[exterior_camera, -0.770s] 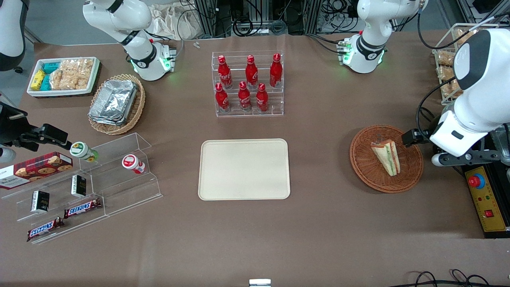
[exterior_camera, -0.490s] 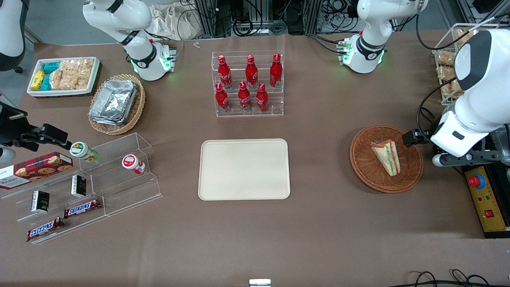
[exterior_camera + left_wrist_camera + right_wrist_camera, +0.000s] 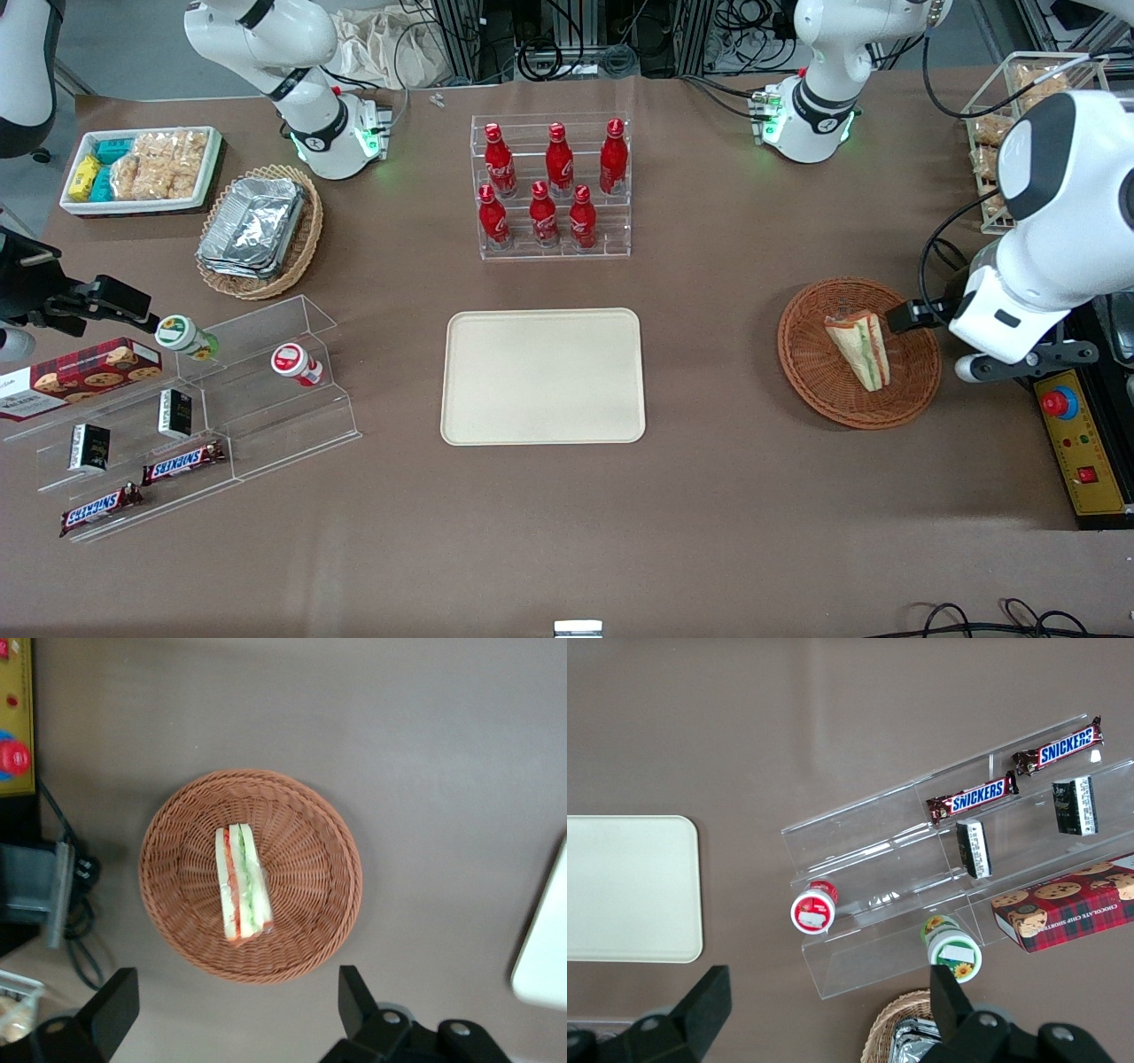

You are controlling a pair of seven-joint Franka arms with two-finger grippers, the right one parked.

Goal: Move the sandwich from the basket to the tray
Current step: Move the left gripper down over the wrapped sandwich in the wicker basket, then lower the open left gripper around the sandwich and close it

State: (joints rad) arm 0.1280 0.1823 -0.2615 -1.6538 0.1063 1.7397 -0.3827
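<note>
The sandwich (image 3: 859, 348) is a white-bread wedge with green and red layers, lying in the round reddish-brown wicker basket (image 3: 811, 363); both also show in the left wrist view, the sandwich (image 3: 240, 883) in the basket (image 3: 301, 824). The cream-beige tray (image 3: 543, 376) lies bare at the table's middle, and its corner shows in the left wrist view (image 3: 542, 966). My left gripper (image 3: 921, 312) hangs well above the table at the basket's rim, on the working arm's side. Its black fingers (image 3: 354, 1001) stand wide apart and hold nothing, with the gripper (image 3: 235, 1019) above the basket's rim.
A rack of red bottles (image 3: 551, 188) stands farther from the camera than the tray. A control box with a red button (image 3: 1059, 403) sits beside the basket. Acrylic shelves with snacks (image 3: 186, 416), a foil-container basket (image 3: 259, 229) and a white snack tray (image 3: 142, 168) lie toward the parked arm's end.
The left arm's wrist has moved a little down. The sandwich, basket and tray have not moved.
</note>
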